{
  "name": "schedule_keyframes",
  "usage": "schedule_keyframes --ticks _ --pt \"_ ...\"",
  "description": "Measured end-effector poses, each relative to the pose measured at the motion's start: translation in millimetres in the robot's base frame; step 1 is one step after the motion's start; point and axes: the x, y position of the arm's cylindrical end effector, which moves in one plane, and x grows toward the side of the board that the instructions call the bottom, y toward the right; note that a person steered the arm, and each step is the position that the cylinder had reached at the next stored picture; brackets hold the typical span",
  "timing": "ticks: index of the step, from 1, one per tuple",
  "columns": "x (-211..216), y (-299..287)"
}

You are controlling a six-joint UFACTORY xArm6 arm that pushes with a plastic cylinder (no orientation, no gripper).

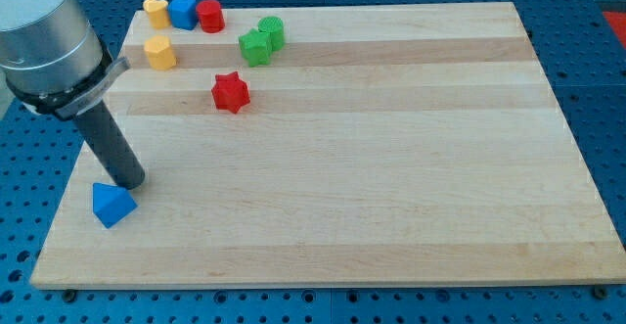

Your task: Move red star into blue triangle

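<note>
Tip [130, 181] sits touching blue triangle [111, 205], at its 1 o'clock; no jaws, just a rod. Red star [231, 92] lies well apart, toward 1 o'clock. Best: swing round behind star, to its 1 o'clock side, then push slow & straight twd 7

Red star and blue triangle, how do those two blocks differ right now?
The red star is red with points all round; the blue triangle is blue and three-sided. The red star sits nearer the view's top, apart from other blocks; the blue triangle lies near the view's bottom left, with my tip right beside it. Both rest on the wooden board.
</note>
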Motion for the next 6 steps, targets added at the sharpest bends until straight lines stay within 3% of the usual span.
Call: schedule_keyframes --ticks 2,3,5,6 --pt "31.1 0.0" --pt "18.5 26.8" --pt "-81.0 222.6" --pt "-157.4 272.9"
